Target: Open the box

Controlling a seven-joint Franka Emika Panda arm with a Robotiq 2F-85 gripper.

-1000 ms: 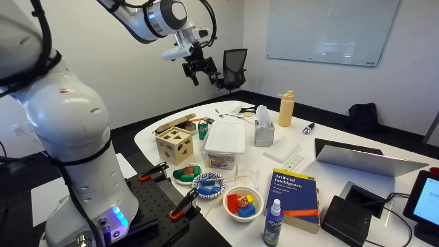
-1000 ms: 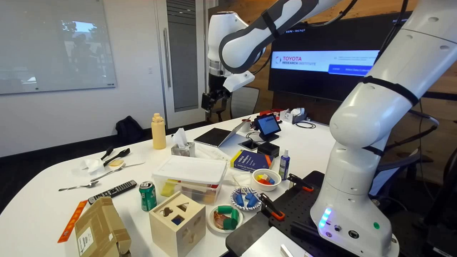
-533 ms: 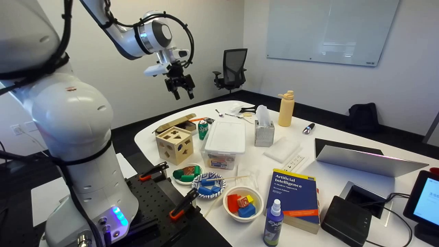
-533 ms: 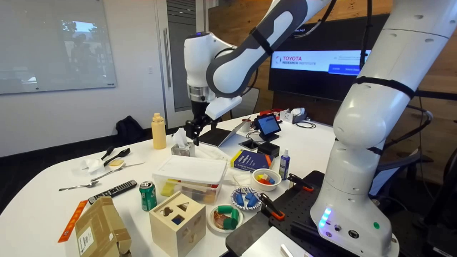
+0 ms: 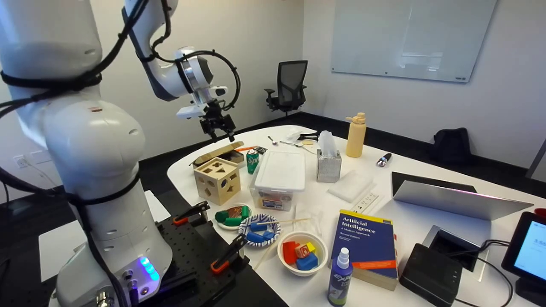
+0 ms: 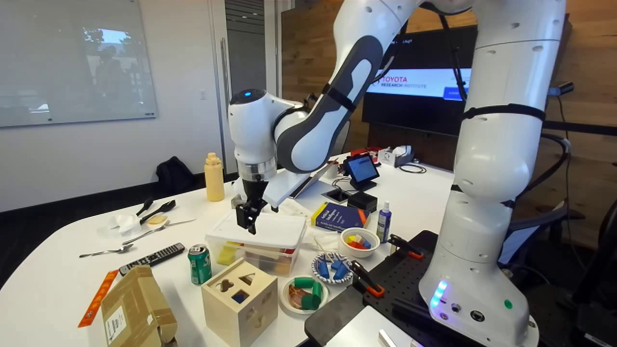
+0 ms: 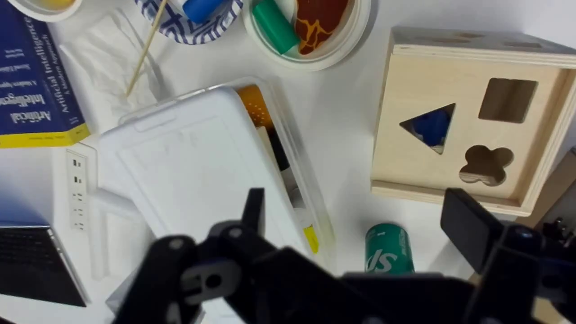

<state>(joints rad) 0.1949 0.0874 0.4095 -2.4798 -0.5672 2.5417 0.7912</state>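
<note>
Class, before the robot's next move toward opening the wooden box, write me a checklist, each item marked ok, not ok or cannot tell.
1. Fingers open: ok, spread wide in the wrist view.
2. Wooden box upright on the table: ok.
3. Top panel in place: ok, cut-outs facing up.
4. Fingers at the box: not ok, apart from it in both exterior views.
5. Way it opens: cannot tell whether it slides or lifts.

In both exterior views, a white robot arm (image 5: 91,145) is standing on its base (image 6: 475,294), where blue lights (image 5: 149,267) are glowing. The forearm (image 6: 315,140) is slanting down to a downward-pointing wrist (image 6: 253,132); beneath, the black hand (image 5: 223,139) is hanging, slightly tilted. In the wrist view, its two fingers (image 7: 470,229) are standing wide apart.
</note>
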